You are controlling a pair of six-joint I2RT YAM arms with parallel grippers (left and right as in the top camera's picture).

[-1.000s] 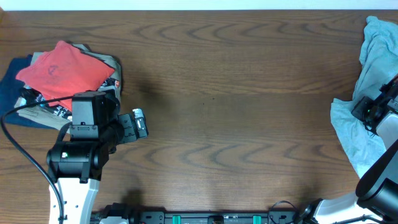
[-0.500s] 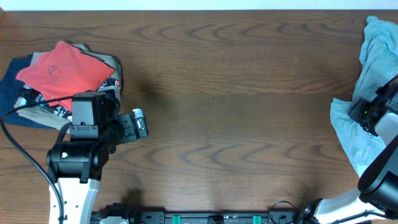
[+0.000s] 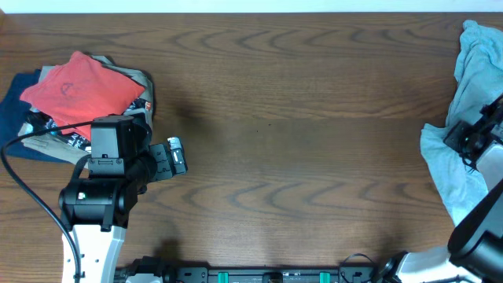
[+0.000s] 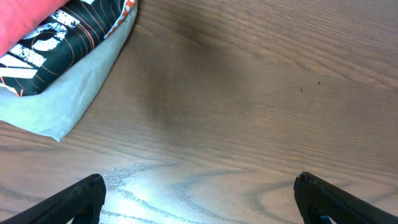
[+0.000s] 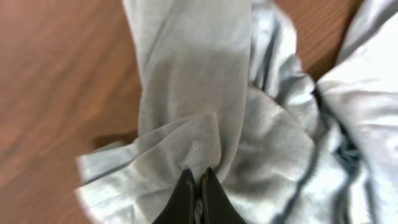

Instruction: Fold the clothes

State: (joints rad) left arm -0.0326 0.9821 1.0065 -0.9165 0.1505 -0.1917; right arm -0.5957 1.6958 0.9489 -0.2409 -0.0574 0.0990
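A crumpled light blue-grey garment (image 3: 464,118) lies at the table's right edge. My right gripper (image 3: 465,141) is shut on a fold of it; in the right wrist view the black fingers (image 5: 198,186) pinch the pale cloth (image 5: 199,93). A stack of folded clothes with a red piece (image 3: 78,85) on top sits at the far left. My left gripper (image 3: 174,155) is open and empty beside that stack, its fingertips (image 4: 199,199) wide apart over bare wood. The stack's corner (image 4: 56,56) shows in the left wrist view.
The brown wooden table (image 3: 299,118) spans the view. A black cable (image 3: 23,181) runs along the left arm. The right arm's base stands at the lower right corner (image 3: 471,251).
The right gripper has shifted slightly with the cloth, and the garment's left edge has drawn a little to the right. The left arm has not moved.
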